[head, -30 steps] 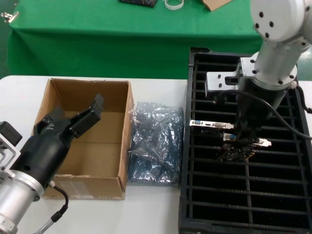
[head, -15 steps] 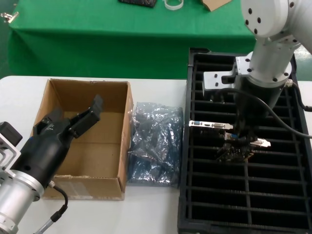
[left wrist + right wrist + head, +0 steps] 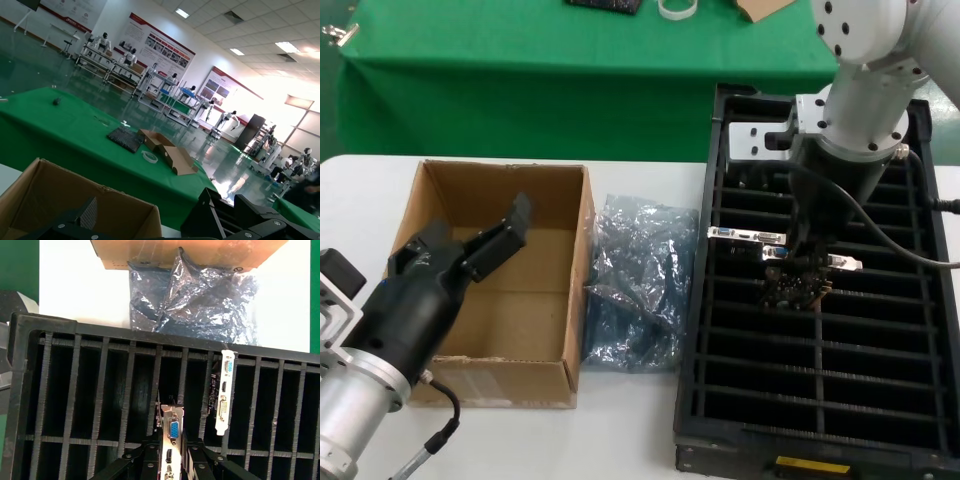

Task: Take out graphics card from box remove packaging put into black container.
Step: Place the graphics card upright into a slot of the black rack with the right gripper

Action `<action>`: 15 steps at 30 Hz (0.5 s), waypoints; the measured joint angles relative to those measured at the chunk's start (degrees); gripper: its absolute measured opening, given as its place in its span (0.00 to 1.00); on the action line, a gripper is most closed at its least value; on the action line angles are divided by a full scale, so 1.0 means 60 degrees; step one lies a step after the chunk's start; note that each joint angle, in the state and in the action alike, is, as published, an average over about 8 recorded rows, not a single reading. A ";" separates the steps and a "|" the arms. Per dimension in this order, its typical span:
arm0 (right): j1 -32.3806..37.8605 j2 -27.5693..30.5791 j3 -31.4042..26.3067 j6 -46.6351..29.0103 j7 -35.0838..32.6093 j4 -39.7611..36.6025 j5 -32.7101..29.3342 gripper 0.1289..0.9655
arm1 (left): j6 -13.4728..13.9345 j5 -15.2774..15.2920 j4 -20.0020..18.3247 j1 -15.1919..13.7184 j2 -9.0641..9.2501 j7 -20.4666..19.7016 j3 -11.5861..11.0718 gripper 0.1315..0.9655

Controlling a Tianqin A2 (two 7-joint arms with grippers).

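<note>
While the card (image 3: 794, 283) is clamped by the right gripper (image 3: 800, 272) over the container's (image 3: 720, 400) middle slots, it looks stiff, light, fragile; board edges are best gripped. Left gripper (image 3: 480, 245) hangs over the box (image 3: 575, 250), fingers apart.

Your left gripper (image 3: 480, 243) is matte black with blocky fingers (image 3: 516, 214), on a ribbed silver wrist trailing a thin black cable beside the box (image 3: 570, 250). Your right arm (image 3: 865, 75) above the black container (image 3: 708, 300) is silver-white, dotted with dark screws, with black cables looping from what looks like a dark gripper body.
</note>
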 joint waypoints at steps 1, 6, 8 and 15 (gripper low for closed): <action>-0.0018 0.0003 0.0049 -0.0009 0.0019 0.0035 -0.0049 0.08 | 0.0000 -0.0002 -0.0007 0.0003 -0.0004 -0.0004 -0.0005 1.00; -0.0100 0.0006 0.0277 -0.0076 0.0093 0.0179 -0.0247 0.08 | 0.0008 -0.0008 -0.0021 0.0008 -0.0016 -0.0016 -0.0026 1.00; -0.0133 -0.0001 0.0359 -0.0099 0.0109 0.0215 -0.0305 0.08 | 0.0013 -0.0009 -0.0021 0.0007 -0.0019 -0.0019 -0.0030 1.00; -0.0269 -0.0041 0.0605 -0.0111 0.0112 0.0255 -0.0442 0.08 | 0.0026 0.0002 0.0004 -0.0005 -0.0012 -0.0014 -0.0041 1.00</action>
